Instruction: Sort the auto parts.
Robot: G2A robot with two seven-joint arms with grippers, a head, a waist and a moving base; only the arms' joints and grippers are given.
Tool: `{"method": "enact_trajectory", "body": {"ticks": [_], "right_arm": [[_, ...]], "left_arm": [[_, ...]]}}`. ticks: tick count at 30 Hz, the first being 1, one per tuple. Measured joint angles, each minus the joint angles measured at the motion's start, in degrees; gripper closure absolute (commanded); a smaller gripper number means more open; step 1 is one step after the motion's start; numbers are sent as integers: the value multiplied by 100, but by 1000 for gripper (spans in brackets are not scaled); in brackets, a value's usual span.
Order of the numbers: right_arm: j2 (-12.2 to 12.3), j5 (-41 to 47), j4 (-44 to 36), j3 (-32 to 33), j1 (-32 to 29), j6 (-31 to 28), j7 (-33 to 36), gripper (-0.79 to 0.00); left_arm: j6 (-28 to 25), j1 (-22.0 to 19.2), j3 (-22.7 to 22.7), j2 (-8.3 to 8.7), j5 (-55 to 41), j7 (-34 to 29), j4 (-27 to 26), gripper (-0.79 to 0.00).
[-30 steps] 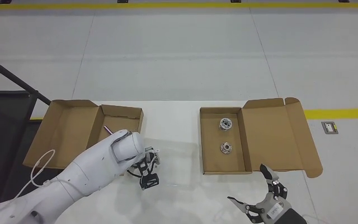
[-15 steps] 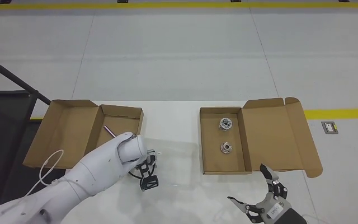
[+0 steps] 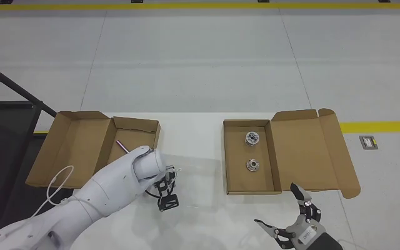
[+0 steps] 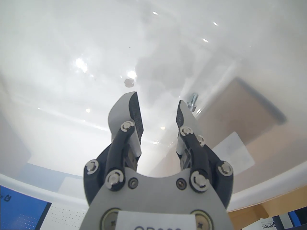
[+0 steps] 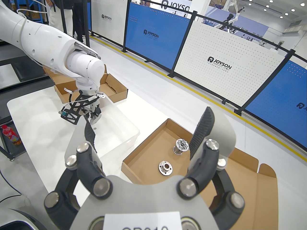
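Left wrist view: L gripper [image 4: 157, 99], jaws spread w/ nothing between, sits inside clear bin [image 4: 72, 37]; small bolt [image 4: 192, 100] on bin floor just beside one fingertip. R gripper [image 5: 148, 118] likewise spread, empty, well apart from bin. Two round metal hubs [image 5: 165, 167] lie in cardboard box [image 5: 153, 144] beside bin.

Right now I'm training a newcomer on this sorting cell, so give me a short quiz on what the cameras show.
1. True or false: the left gripper is shut on the bolt.
2. How many round metal parts lie in the right cardboard box?
3. The right gripper is: A) open and empty; B) shut on a round part; C) shut on a bolt.
Key: 1 false, it is open, with the bolt beside one finger. 2 two. 3 A.
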Motion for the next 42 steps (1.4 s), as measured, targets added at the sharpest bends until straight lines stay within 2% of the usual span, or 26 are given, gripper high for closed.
{"method": "enact_trajectory", "body": {"ticks": [16, 27, 34, 42], "right_arm": [[0, 0, 0, 0, 0, 0, 0, -785], [0, 0, 0, 0, 0, 0, 0, -785], [0, 0, 0, 0, 0, 0, 0, -785], [0, 0, 0, 0, 0, 0, 0, -785]], "left_arm": [[-218, 63, 0, 125, 0, 27, -104, -382], [-530, 63, 0, 196, 0, 3, -263, -416], [-683, 116, 0, 178, 0, -154, -243, -376], [-769, 129, 0, 102, 1, -240, -135, -366]]}}
